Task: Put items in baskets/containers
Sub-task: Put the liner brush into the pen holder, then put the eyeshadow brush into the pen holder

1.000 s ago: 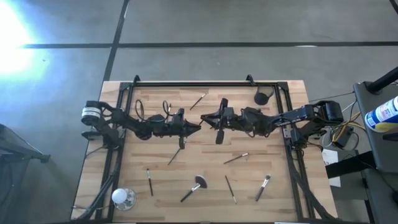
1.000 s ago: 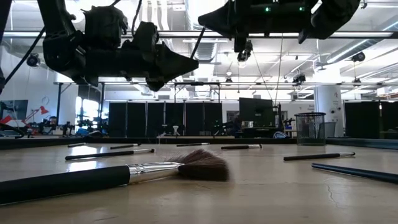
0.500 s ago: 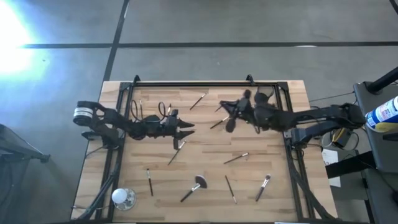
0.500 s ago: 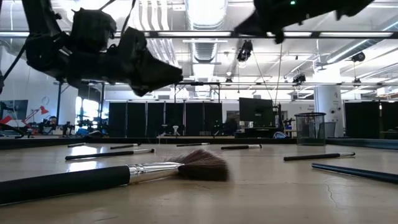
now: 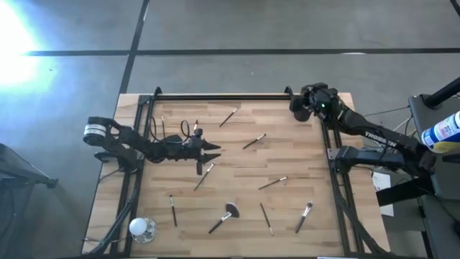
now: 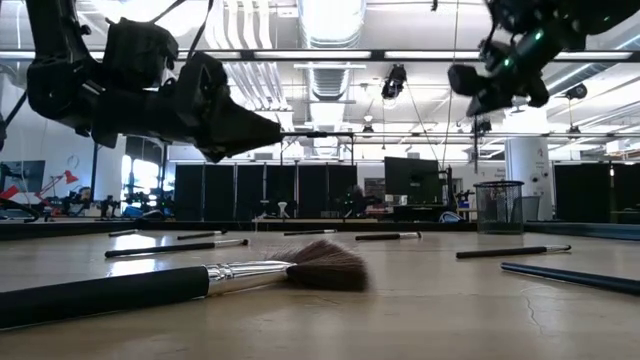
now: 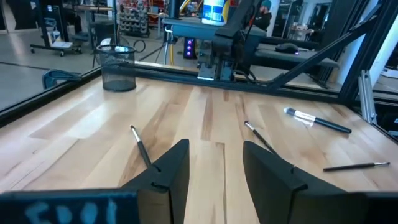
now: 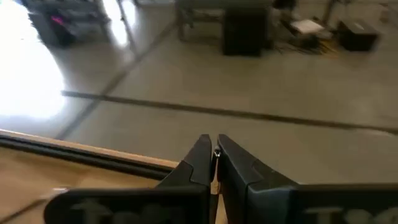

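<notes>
Makeup brushes (image 5: 273,183): slim, with thin dark or wooden handles and small bristle tips. All but one lie loose and scattered on the surface (image 5: 302,162), outside the cup; my right hand holds the other.
Cup (image 6: 500,207): small, dark and round, with a see-through mesh wall. It stands upright at a far corner of the surface. From above, my right arm covers it.
Fan brush (image 5: 228,212): it has a dark handle, a shiny metal collar and a wide, soft fan of bristles. It lies flat, well away from the cup, near the opposite long edge.
Closest brush (image 5: 253,142): it lies alone on bare wood, nearer the cup than most of the others.
Left hand (image 7: 214,149): it is open, with the two dark, wedge-shaped fingers spread and nothing between them. It hangs above the surface well apart from the cup, and one thin brush (image 7: 141,146) lies just beside a fingertip.
Right hand (image 6: 470,85): the fingers are closed almost together, up in the air just above the cup's corner. A small pale speck shows at the tips; it is part of the thin brush they hold.
Writing: pale blue letters on my left hand's body are too blurred to read. A bottle with a blue label (image 5: 445,133) stands off the surface beyond the cup's end, and its print is unreadable.
Surface: pale wooden planks inside a black metal frame (image 5: 223,96).
Glass object (image 5: 141,229): clear and rounded, at the corner diagonally opposite the cup.
Obstruction: nothing lies between the cup and the closest brush.
</notes>
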Robot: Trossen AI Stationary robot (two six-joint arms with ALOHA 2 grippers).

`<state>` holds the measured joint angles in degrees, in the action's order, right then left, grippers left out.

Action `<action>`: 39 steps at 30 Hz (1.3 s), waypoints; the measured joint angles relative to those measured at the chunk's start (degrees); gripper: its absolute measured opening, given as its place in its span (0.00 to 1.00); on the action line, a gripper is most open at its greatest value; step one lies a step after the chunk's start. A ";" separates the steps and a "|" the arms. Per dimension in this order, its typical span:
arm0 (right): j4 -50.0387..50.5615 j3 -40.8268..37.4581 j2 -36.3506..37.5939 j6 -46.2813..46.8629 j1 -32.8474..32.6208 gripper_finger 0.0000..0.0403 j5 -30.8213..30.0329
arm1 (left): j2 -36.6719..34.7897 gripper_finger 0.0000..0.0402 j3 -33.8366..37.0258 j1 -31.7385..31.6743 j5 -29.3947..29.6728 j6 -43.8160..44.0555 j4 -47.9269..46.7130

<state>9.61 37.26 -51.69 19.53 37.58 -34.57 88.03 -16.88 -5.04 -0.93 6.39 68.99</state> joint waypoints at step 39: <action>20.59 8.35 -14.83 0.75 10.04 0.28 10.80 | -1.17 0.35 -0.07 -0.02 0.93 1.60 -3.04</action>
<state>30.20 45.60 -66.53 20.28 47.62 -23.77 86.86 -16.95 -5.06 0.00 8.00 65.95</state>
